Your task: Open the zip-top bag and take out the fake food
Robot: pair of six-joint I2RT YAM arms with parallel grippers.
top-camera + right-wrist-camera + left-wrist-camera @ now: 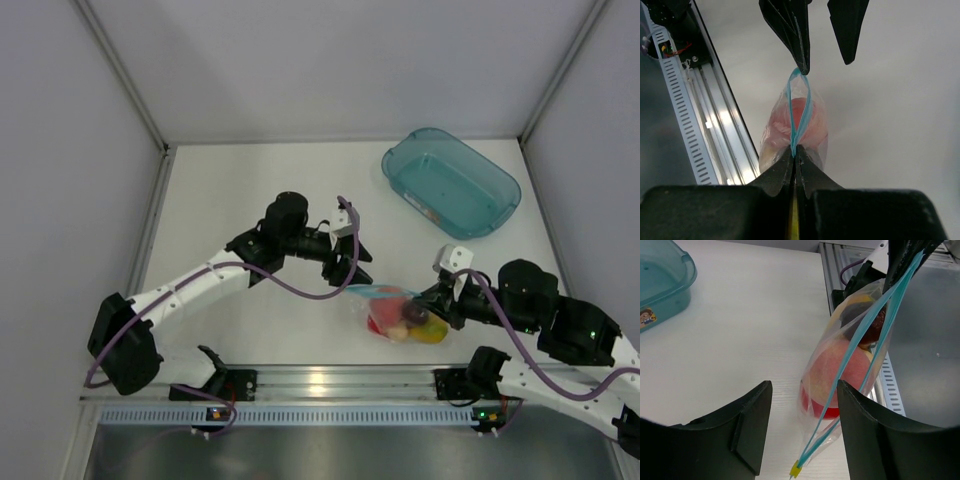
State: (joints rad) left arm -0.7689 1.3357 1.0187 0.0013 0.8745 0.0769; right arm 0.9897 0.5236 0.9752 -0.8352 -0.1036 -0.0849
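Note:
The clear zip-top bag [398, 310] hangs from my right gripper above the table, near its front edge, holding the fake food: a peach ball [836, 369], a red ball [821, 409], a dark red piece [871, 331] and a yellow mango [432, 332]. Its teal zip strip [875, 315] is parted along the middle, and a yellow slider [796, 470] sits at the end nearest my left gripper. My right gripper [795, 149] is shut on the other end of the strip [425, 303]. My left gripper [804, 386] is open, its jaws either side of the slider end [355, 268].
A teal translucent tub [497, 212] stands at the back right and shows in the left wrist view [670, 290]. The metal rail [320, 380] with the arm bases runs along the front edge, just below the bag.

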